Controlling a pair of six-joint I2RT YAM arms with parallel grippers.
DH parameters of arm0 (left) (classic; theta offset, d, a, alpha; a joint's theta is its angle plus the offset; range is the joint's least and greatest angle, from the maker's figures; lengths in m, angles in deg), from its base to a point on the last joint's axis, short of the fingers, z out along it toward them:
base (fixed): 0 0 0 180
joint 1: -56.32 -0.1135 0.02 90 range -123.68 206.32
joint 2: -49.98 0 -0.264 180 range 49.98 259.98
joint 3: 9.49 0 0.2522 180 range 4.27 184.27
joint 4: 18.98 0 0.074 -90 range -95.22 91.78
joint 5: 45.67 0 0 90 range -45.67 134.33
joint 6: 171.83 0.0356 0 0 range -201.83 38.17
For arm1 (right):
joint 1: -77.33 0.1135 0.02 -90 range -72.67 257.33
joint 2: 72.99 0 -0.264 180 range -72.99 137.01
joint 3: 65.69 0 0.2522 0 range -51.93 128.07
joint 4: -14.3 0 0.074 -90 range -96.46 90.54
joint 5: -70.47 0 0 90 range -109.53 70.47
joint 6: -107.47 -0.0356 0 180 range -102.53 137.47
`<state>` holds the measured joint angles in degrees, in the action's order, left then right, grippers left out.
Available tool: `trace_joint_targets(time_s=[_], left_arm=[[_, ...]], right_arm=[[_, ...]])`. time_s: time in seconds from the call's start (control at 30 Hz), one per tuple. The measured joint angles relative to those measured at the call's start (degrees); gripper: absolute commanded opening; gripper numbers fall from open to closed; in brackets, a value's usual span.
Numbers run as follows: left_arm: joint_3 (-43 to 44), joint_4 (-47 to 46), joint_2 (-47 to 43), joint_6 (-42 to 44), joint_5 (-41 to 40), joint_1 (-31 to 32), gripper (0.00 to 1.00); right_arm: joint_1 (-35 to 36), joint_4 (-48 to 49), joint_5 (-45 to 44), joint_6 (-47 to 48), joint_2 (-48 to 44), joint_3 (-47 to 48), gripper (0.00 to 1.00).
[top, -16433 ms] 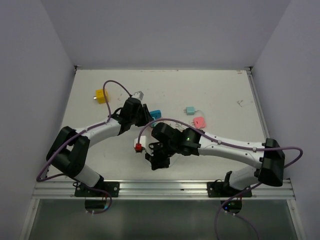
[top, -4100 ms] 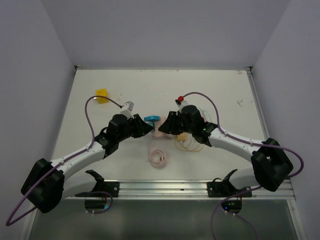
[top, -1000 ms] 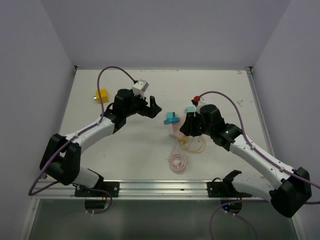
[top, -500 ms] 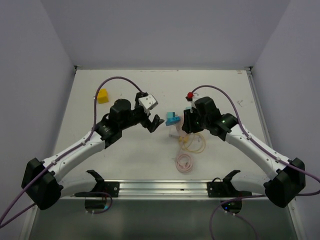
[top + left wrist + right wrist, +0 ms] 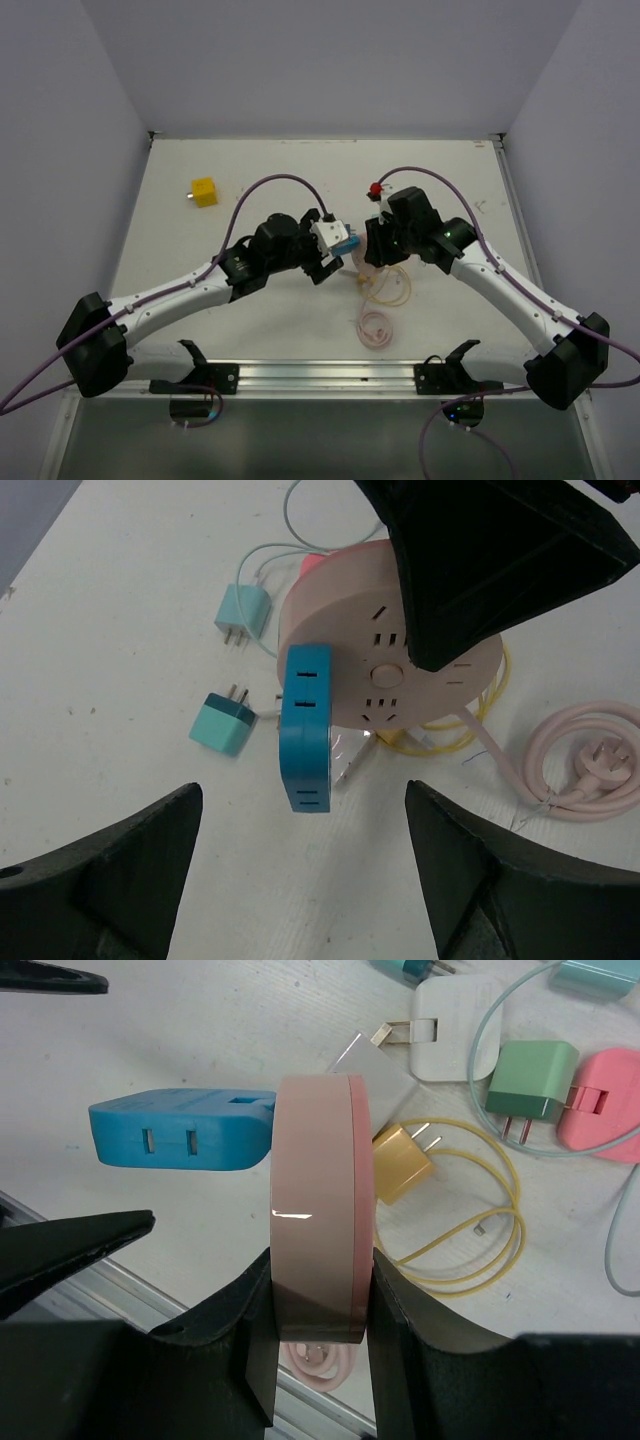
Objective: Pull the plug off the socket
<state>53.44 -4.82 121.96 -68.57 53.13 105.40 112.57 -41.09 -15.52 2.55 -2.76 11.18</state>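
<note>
My right gripper [image 5: 318, 1295] is shut on the rim of a round pink socket [image 5: 315, 1190], which it holds on edge above the table. A blue plug [image 5: 180, 1140] sticks out of the socket's face. In the left wrist view the blue plug [image 5: 305, 730] juts from the pink socket [image 5: 385, 650] just ahead of my left gripper [image 5: 302, 792]. That gripper is open, with a gap on each side of the plug, and touches nothing. From above, the left gripper [image 5: 332, 258] sits right beside the blue plug [image 5: 347, 243].
Loose chargers lie under the socket: a yellow one [image 5: 400, 1165] with its coiled yellow cable [image 5: 500, 1230], a white one [image 5: 455, 1030], a green one [image 5: 535, 1080], a pink one [image 5: 600, 1100]. A teal charger [image 5: 224, 723] and the pink cable coil [image 5: 375, 325] lie nearby. A yellow cube [image 5: 204, 191] sits far left.
My left arm has swung right, up to the blue plug, and its jaws have opened wide. The right gripper has moved right and now holds the socket.
</note>
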Motion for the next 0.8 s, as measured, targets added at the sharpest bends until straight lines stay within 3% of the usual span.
trace_joint_targets(time_s=[0.3,0.47,0.5,0.67,0.8], left_arm=[[3.5,-1.6,5.4,0.3,-0.2,1.4,0.73],[4.9,-2.0,7.6,1.4,-0.4,2.2,0.6],[5.1,-2.0,7.9,1.5,-0.5,2.4,0.52],[5.2,-1.8,8.7,2.5,-0.7,3.3,0.31],[5.2,-1.5,8.7,2.5,-1.1,3.6,0.05]], right_arm=[[0.0,-1.2,0.7,1.0,0.0,0.0,0.0],[0.0,-1.3,1.1,1.1,0.0,0.0,0.0],[0.0,-1.3,1.2,1.1,0.0,0.0,0.0],[0.0,-1.3,1.2,1.3,0.0,0.0,0.0],[0.0,-1.7,0.9,1.6,0.1,0.0,0.0]])
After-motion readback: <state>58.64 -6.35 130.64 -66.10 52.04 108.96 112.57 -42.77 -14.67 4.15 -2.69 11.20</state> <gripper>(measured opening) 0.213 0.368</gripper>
